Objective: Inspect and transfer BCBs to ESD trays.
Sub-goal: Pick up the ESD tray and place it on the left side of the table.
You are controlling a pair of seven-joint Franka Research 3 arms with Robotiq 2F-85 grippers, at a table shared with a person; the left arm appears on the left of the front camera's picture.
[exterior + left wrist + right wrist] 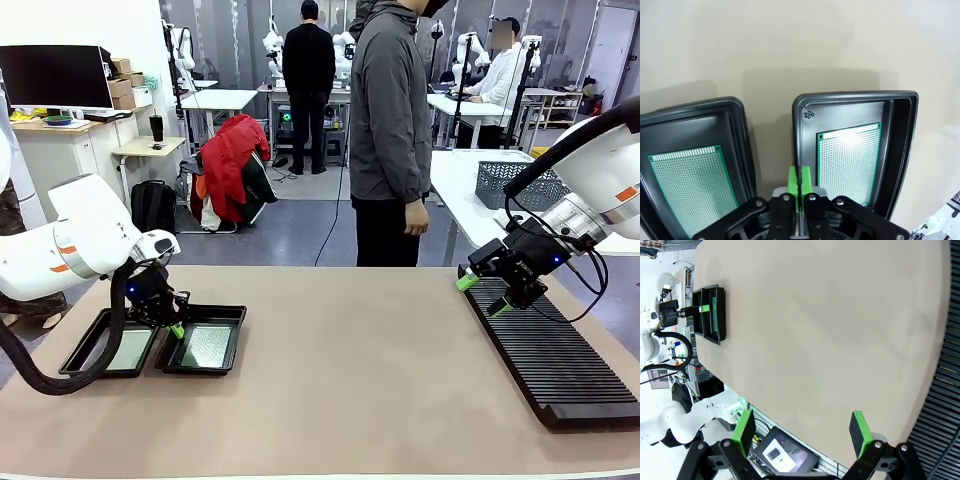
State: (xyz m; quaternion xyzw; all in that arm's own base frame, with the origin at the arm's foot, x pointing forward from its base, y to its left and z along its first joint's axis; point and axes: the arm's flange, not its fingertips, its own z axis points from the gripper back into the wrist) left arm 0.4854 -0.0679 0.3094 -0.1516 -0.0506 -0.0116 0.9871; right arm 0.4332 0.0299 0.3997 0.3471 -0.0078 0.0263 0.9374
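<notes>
I am working at a wide tan table (350, 370), and a person in a grey jacket (390, 120) is standing at its far edge with a hand hanging at their side. On my right side of the table a long black ribbed rack (555, 360) is lying lengthwise, running from near the far edge toward me. My right gripper (483, 294) is hovering just above the rack's far end with its green pads (746, 429) spread wide apart and nothing between them.

On my left side two black ESD trays (230, 320) are sitting side by side, their inner rims nearly touching. Each tray is holding one BCB (847, 160) lying flat on its floor: a pale green perforated board in the right-hand tray and another BCB (692, 185) in the left-hand tray.

My left gripper (176, 330) is hanging directly over the left wall of the right-hand tray. In my left wrist view its green fingertips (800, 180) are pressed almost together, with only a thin dark line between them, and they are pinching the left wall of the right-hand tray; they are sitting one on each side of it.
</notes>
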